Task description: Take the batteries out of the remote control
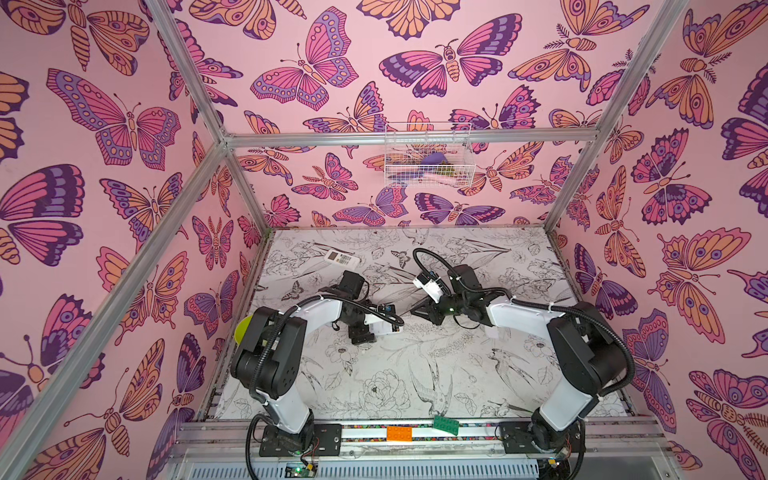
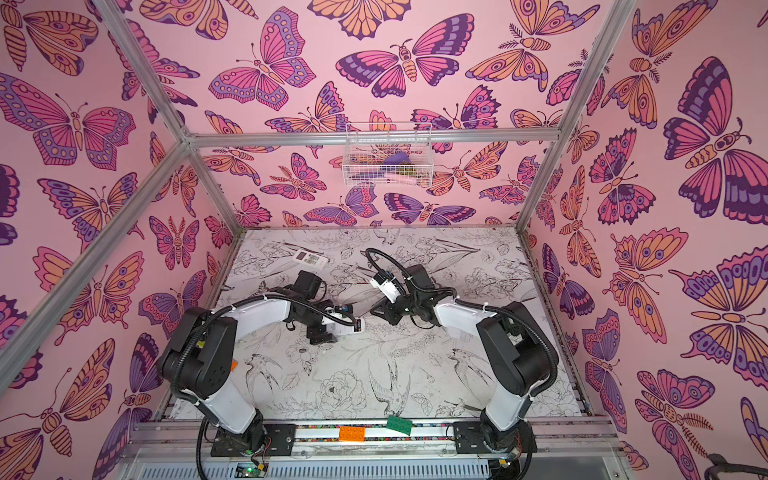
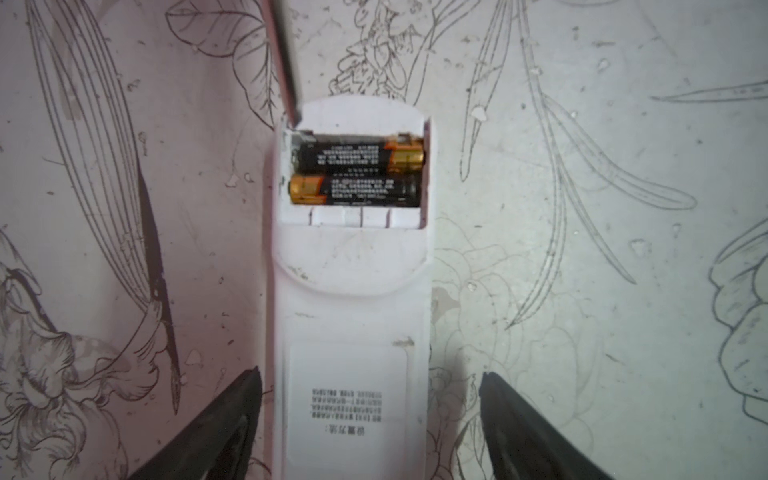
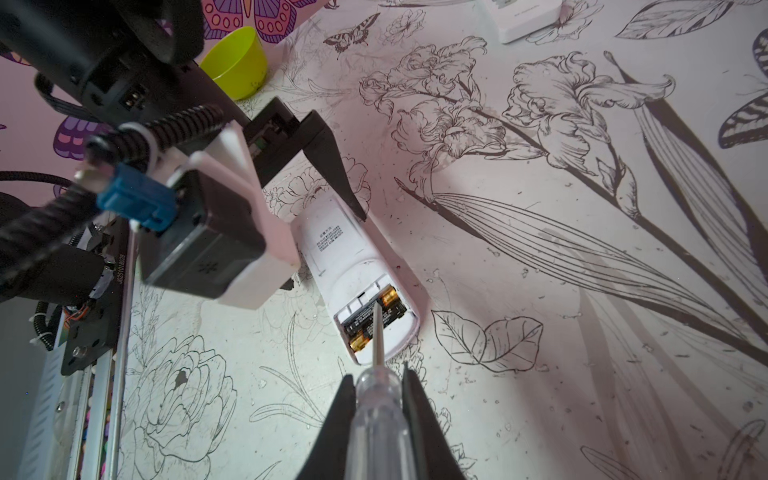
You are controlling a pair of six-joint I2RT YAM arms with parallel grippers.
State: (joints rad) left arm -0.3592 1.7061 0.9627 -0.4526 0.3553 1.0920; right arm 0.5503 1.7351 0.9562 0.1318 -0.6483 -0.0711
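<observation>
Your two batteries (image 3: 357,172) sit side by side in the open compartment of the remote (image 3: 349,291), gold ends pointing opposite ways. The remote lies back-up on the surface (image 1: 415,374), just to 9 o'clock of its centre in both top views.

Your right hand (image 4: 377,372) is clamped tight on the clear handle of a screwdriver (image 4: 382,419). The metal shaft reaches from 3 o'clock to the compartment, and its tip is at a corner of the compartment beside the black end of one battery. You cannot tell whether it touches that battery.

Your left hand (image 3: 370,374) straddles the label end of the remote with its jaws spread wide and holds nothing. One finger is just beside the remote's edge, the other is clear of it.

Further out:
- A second remote (image 1: 341,258) lies at 11 o'clock, well apart.
- A green cup (image 4: 237,62) stands at the 9 o'clock edge, by the wall.
- Two bricks, orange (image 1: 399,433) and green (image 1: 446,424), rest on the rail at 6 o'clock.
- A wire basket (image 1: 428,156) hangs on the wall at 12 o'clock.
</observation>
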